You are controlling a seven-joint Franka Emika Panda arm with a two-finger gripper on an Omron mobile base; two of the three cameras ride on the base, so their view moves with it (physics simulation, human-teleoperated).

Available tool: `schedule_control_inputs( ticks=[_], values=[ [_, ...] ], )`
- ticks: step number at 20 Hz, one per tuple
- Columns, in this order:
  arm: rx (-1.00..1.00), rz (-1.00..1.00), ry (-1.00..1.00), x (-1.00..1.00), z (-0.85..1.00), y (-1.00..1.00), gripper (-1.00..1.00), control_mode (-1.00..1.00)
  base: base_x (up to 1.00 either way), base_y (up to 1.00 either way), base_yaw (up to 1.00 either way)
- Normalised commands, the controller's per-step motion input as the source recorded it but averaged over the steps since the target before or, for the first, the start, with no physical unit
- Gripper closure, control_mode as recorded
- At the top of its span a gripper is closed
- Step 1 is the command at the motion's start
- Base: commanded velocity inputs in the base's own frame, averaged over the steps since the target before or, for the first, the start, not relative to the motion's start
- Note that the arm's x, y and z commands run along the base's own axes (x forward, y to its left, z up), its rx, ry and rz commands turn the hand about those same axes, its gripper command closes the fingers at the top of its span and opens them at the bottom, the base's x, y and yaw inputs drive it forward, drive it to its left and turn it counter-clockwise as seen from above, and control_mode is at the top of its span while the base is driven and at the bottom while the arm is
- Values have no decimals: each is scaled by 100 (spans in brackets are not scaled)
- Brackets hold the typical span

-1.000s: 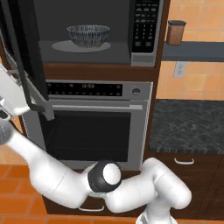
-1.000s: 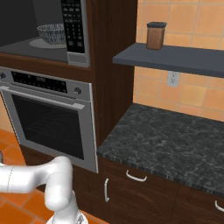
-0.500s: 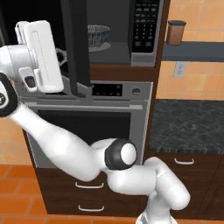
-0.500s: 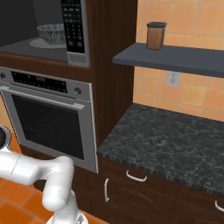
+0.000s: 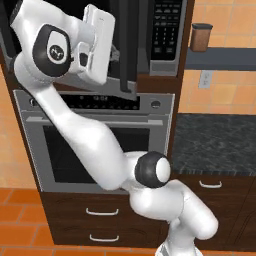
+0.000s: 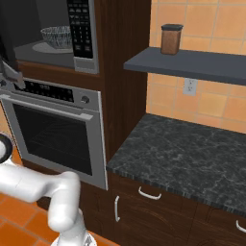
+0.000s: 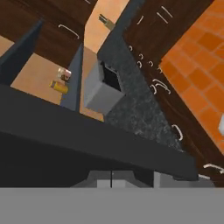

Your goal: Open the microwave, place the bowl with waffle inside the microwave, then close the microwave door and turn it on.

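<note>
A simulated kitchen with dark wood cabinets, orange floor tiles and a peach tiled wall. The landmark is the wide steel-framed microwave (image 6: pixel 57 38) with a black keypad strip of small white buttons, built into a tall cabinet.

Inside the microwave's dark grey cavity, on the round grey turntable (image 6: pixel 45 48), sits a small round grey bowl with a fine speckled pattern (image 6: pixel 56 36). It stands just left of the keypad strip. Whatever lies in the bowl cannot be made out.

The microwave door (image 5: pixel 127 47), a black glass panel with a grey steel rim, is swung partway across the front of the microwave, seen at an angle in the left base view. It hides most of the cavity there.

The white robot arm with dark joints (image 5: pixel 95 145) rises from below the microwave and bends up to its left side. Its white hand (image 5: pixel 97 42) is pressed close against the outer face of the door. The gripper's fingers are pressed together, holding nothing; the fingertips themselves are hidden behind the hand and door edge.

Directly below the microwave is a large steel oven with a bar handle and dark glass window (image 6: pixel 53 129). To the right of the microwave, a grey wall shelf (image 6: pixel 192 65) carries a brown cylindrical canister with a dark lid (image 6: pixel 170 39). Below that shelf, lower than the microwave, lies a dark speckled stone countertop (image 6: pixel 187 158) over wooden drawers with curved silver handles.
</note>
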Motion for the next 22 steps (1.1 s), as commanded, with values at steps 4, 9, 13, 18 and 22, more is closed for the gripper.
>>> schedule_control_inputs(
  ticks=[4, 9, 13, 18, 22],
  values=[
    [31, 4, 2, 100, -8, -100, 100, -100, 0, 0, 0],
    [20, 24, -6, 100, -30, -91, 100, -100, 0, 0, 0],
    [2, 34, -25, 100, -69, -54, 100, -100, 0, 0, 0],
    [-6, 35, -42, 100, -93, -28, 100, -100, 0, 0, 0],
    [-12, 31, -54, 100, -100, -31, 100, -100, 0, 0, 0]
  ],
)
